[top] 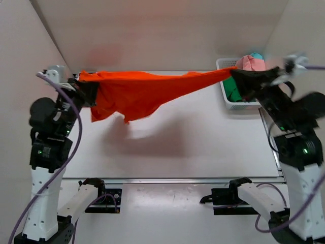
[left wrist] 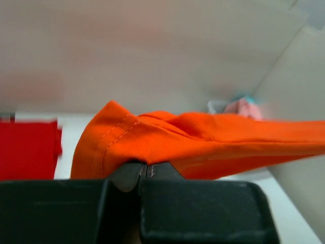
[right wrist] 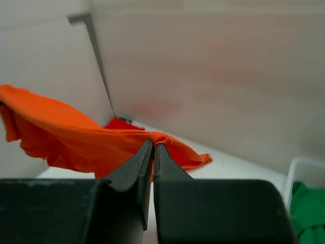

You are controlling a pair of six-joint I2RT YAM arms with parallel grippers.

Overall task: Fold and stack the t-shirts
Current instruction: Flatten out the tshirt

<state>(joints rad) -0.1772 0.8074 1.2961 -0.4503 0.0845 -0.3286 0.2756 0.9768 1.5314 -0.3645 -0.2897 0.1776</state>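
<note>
The bright orange t-shirt (top: pixel 137 91) hangs stretched in the air across the back of the table, held at both ends. My left gripper (top: pixel 87 87) is shut on its left edge (left wrist: pixel 152 142). My right gripper (top: pixel 234 76) is shut on its right end (right wrist: pixel 101 140). The cloth sags in the middle above the table. A deeper red shirt (left wrist: pixel 26 148) lies flat on the table at the back left; it also shows in the right wrist view (right wrist: pixel 121 124). Green (top: pixel 233 90), pale pink (top: pixel 249 62) and teal (top: pixel 257 56) shirts sit in the basket.
The white lattice basket (top: pixel 237 104) stands at the back right against the wall, behind my right arm; its rim shows in the right wrist view (right wrist: pixel 304 168). Pale walls close in the table at the back and both sides.
</note>
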